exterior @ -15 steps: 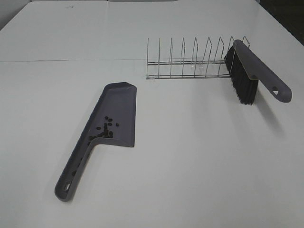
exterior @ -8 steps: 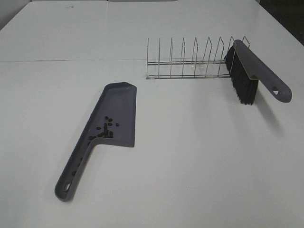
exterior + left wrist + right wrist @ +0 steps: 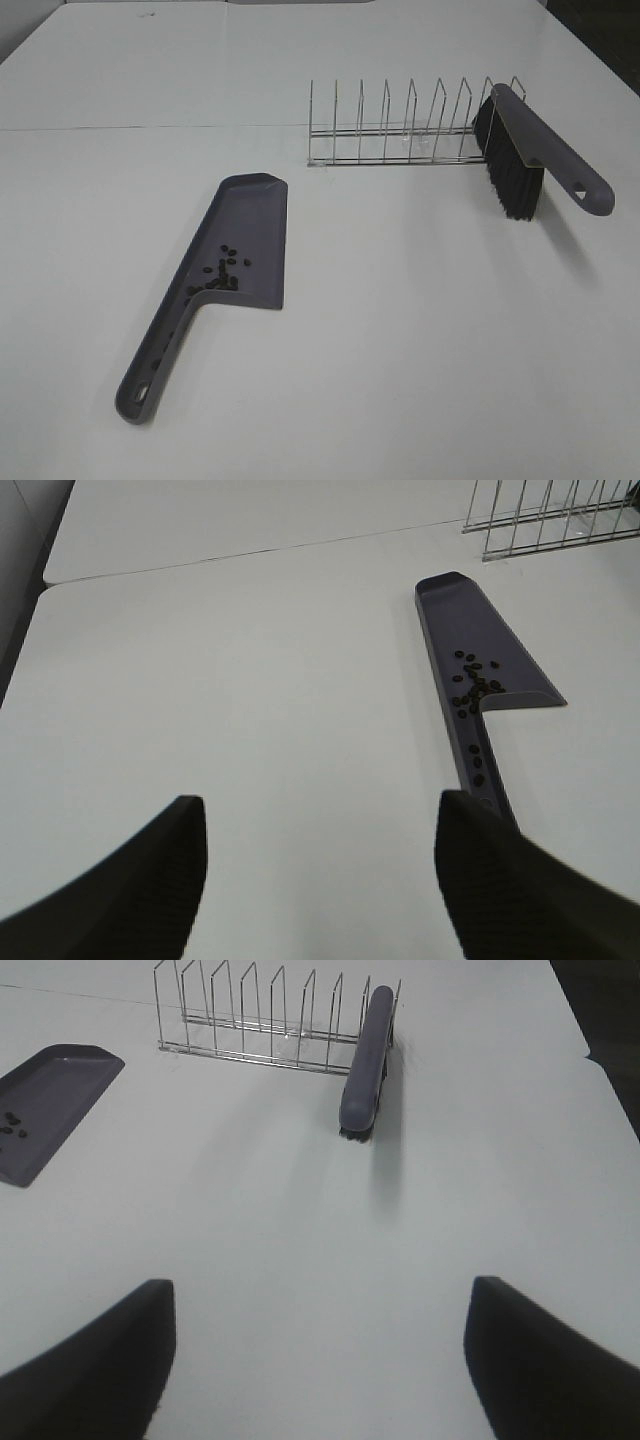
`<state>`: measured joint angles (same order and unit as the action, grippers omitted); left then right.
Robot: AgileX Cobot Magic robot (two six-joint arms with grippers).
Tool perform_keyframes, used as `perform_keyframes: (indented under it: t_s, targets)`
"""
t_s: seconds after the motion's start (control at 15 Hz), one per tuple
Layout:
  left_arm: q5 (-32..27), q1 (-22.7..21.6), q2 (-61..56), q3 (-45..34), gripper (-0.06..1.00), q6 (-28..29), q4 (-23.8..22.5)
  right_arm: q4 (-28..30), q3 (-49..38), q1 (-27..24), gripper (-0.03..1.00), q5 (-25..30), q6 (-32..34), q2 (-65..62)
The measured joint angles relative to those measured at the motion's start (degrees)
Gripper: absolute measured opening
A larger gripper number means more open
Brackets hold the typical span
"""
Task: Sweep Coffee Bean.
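Several dark coffee beans [image 3: 222, 272] lie in a cluster inside the grey dustpan [image 3: 248, 235], near where its pan meets the long handle [image 3: 155, 360]. The left wrist view shows the same beans [image 3: 476, 689] in the dustpan [image 3: 480, 645], with a few along the handle channel. A grey brush [image 3: 535, 150] with black bristles leans in the right end of the wire rack; the right wrist view shows the brush [image 3: 366, 1060] too. My left gripper [image 3: 320, 855] is open over bare table, short of the dustpan handle. My right gripper [image 3: 320, 1345] is open, well back from the brush. Neither gripper appears in the exterior view.
A chrome wire rack [image 3: 400, 130] stands at the back, right of centre, also in the right wrist view as the rack [image 3: 260, 1020]. A seam between two white tabletops [image 3: 150, 127] runs across the back. The table edge [image 3: 600, 1070] drops off at the right.
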<state>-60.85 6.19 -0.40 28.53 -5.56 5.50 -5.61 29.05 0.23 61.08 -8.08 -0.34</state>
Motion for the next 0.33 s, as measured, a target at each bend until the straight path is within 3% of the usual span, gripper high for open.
perform_keyframes:
  t_s: [0.33]
  targets:
    - [0.0, 0.0, 0.0, 0.0, 0.61, 0.0, 0.0, 0.0, 0.0, 0.0, 0.67, 0.0, 0.0, 0.0]
